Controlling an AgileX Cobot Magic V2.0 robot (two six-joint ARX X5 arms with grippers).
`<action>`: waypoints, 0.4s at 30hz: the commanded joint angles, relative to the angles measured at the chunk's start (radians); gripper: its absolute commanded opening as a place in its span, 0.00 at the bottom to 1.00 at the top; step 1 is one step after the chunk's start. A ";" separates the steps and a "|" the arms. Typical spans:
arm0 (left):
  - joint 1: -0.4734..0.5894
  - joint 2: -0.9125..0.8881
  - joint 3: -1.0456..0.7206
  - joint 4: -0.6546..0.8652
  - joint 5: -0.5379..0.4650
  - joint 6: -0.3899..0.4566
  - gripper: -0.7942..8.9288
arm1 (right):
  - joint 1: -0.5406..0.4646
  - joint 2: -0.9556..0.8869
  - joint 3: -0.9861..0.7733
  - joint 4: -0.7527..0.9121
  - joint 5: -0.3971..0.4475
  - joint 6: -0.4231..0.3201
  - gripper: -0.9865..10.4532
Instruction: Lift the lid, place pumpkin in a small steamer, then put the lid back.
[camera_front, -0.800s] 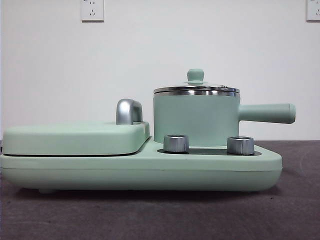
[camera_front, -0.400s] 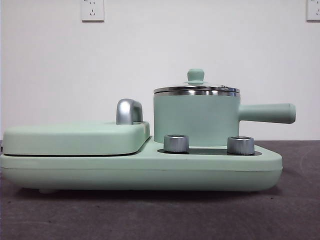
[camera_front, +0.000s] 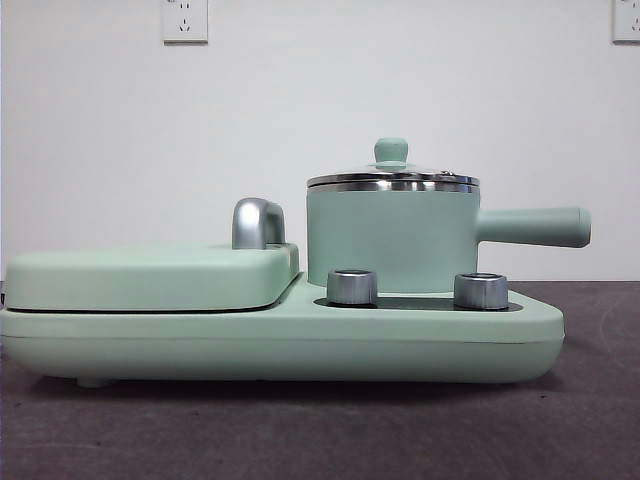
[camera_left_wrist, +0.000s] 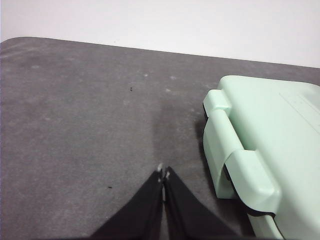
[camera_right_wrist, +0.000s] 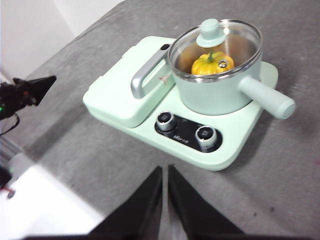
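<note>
Fig. Two-arm rig at table, seen w/ both arms drawn back from the appliance.

Near: right gripper (camera_right_wrist: 164, 172), two black jaws pressed together, holding nothing, hangs over bare grey table (camera_right_wrist: 100, 165) in front of the mint-green cooker base (camera_right_wrist: 220, 155) w/ its two steel dials (camera_right_wrist: 165, 120). Left gripper (camera_left_wrist: 163, 172), jaws likewise closed and empty, sits off the far end of the base beside the wide flat rectangular mint-green cover (camera_left_wrist: 270, 130); it also shows as a dark tip at the right wrist view's edge.

Mid: mint-green cylindrical small steamer (camera_front: 390, 240) w/ steel rim stands on the base behind the dials, long straight side handle (camera_right_wrist: 267, 97) pointing away from the cover and its chrome handle (camera_front: 257, 222).

Far: round glass lid w/ shiny steel rim and mint-green knob (camera_right_wrist: 215, 45) rests on the steamer rim, apparently level and seated all round. Through the glass, small glossy yellow-orange ribbed pumpkin (camera_right_wrist: 212, 63) w/ green stem lies inside the pot.

Judgement: all three steps look done; the remaining concern is leaving things undisturbed. Good practice: keep both arms well apart from knob and side handle, any retreat going up and away, not across the pot; confirm the rim shows no gap or tilt.
</note>
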 joint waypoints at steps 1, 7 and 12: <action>0.001 -0.002 -0.018 -0.006 -0.003 0.016 0.09 | -0.092 -0.009 0.000 0.013 -0.036 -0.008 0.10; 0.001 -0.002 -0.018 -0.006 -0.002 0.016 0.09 | -0.324 -0.011 -0.132 0.158 -0.021 -0.010 0.10; 0.001 -0.002 -0.018 -0.006 -0.002 0.016 0.09 | -0.496 -0.055 -0.347 0.459 -0.021 -0.014 0.10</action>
